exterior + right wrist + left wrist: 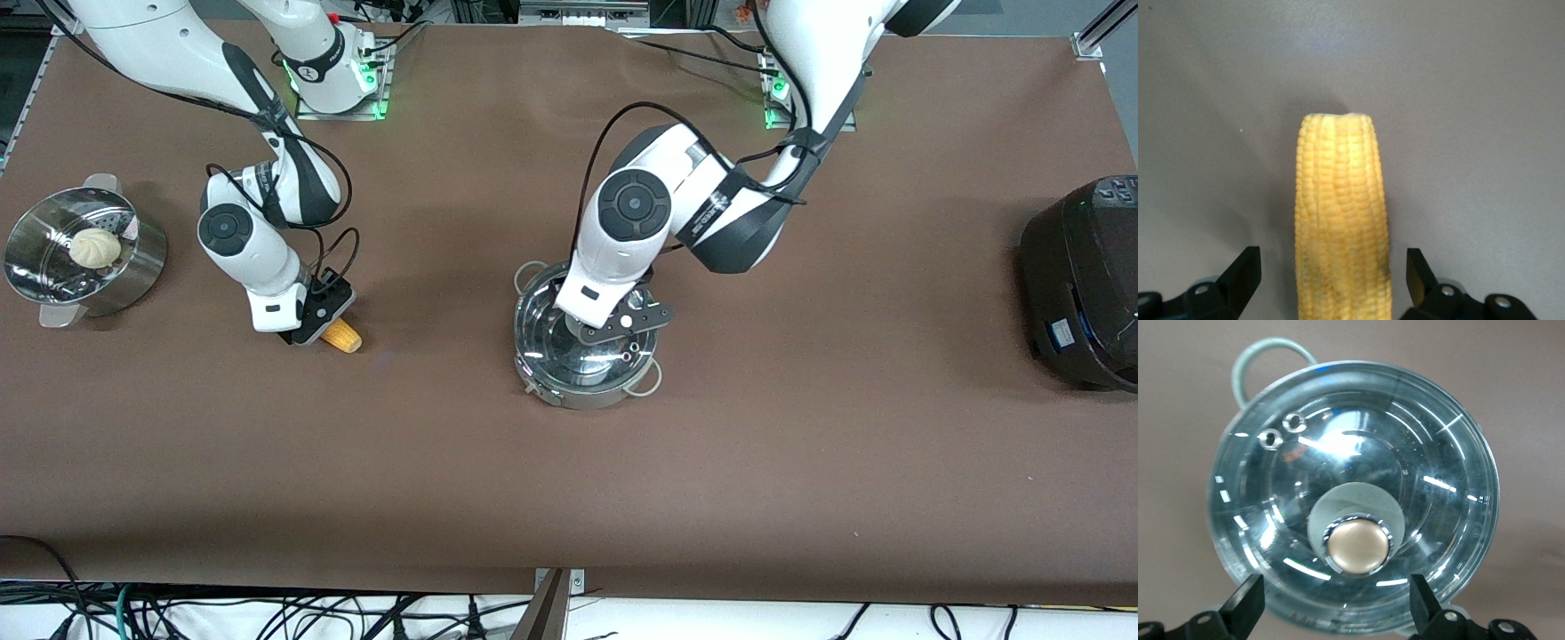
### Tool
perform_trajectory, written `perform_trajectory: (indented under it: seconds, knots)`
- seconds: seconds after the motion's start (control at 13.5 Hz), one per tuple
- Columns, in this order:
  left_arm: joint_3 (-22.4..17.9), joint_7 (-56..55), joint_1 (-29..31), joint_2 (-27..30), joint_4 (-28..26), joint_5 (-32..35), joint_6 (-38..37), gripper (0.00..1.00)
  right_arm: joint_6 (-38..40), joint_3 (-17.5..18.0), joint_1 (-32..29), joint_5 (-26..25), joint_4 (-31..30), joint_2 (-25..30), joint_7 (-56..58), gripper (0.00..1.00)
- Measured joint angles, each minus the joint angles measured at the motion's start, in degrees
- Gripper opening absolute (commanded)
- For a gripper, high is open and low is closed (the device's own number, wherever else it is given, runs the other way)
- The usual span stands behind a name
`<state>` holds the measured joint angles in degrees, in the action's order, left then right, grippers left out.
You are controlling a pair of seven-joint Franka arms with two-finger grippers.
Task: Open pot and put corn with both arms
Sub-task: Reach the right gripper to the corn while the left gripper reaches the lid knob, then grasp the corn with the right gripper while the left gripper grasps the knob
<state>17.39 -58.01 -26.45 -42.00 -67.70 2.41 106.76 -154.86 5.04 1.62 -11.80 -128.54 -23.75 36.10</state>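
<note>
The steel pot [582, 397] stands mid-table with its glass lid [547, 342] on. My left gripper [613, 336] hangs open just over the lid. In the left wrist view the lid [1351, 453] fills the frame, and the tan knob [1358, 547] lies just ahead of the gap between my spread fingers [1248, 600], untouched. The corn [343, 336] lies on the table toward the right arm's end. My right gripper [307, 331] is low over it and open. In the right wrist view the corn [1341, 213] lies between the spread fingers [1245, 270] with gaps on both sides.
A steel steamer [133, 267] with a white bun [95, 247] stands at the right arm's end of the table. A big black cooker [1085, 276] stands at the left arm's end. One grey pot handle [1271, 350] shows in the left wrist view.
</note>
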Motion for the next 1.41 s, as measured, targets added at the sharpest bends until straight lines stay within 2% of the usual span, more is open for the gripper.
perform_trajectory:
  seconds: [0.3,0.44,0.74,0.81,0.89,1.04,1.11,1.19,1.41]
  knots:
    - [-0.23,0.0,0.07,-1.37,-0.23,0.0,1.22,0.91,-0.09,-0.09,-0.04,-0.02,2.09,0.0,0.02,0.03]
    - [-0.3,0.0,0.08,-1.49,-0.23,0.0,1.68,0.88,-0.33,-0.11,-0.17,-0.02,2.67,-0.01,-0.04,0.0]
    - [-0.33,0.0,0.09,-1.64,-0.25,0.0,1.99,0.64,0.47,-0.11,-0.22,-0.02,5.98,-0.03,-0.04,0.0]
    - [-0.32,0.0,0.09,-1.73,-0.25,0.0,2.08,0.55,2.65,-0.07,-0.21,-0.02,8.07,-0.03,-0.04,0.0]
    - [-0.26,0.0,0.08,-1.83,-0.25,0.0,2.52,0.52,6.51,0.07,-0.21,-0.02,10.9,-0.02,-0.04,0.0]
    - [-0.21,0.0,0.06,-1.91,-0.24,0.0,3.02,0.27,17.57,1.25,-0.18,0.02,18.18,0.05,-1.47,0.0]
    - [-0.09,0.0,0.04,-1.91,-0.23,0.0,3.34,0.1,23.45,2.25,-0.14,0.03,21.98,0.09,-3.21,0.0]
    - [-0.1,0.0,0.03,-1.91,-0.23,0.0,3.34,0.0,28.25,3.44,-0.09,0.04,25.34,0.1,-5.19,0.0]
    - [-0.11,0.0,0.02,-1.92,-0.22,0.0,3.34,0.0,37.33,6.87,0.22,2.69,32.35,0.11,-11.41,0.0]
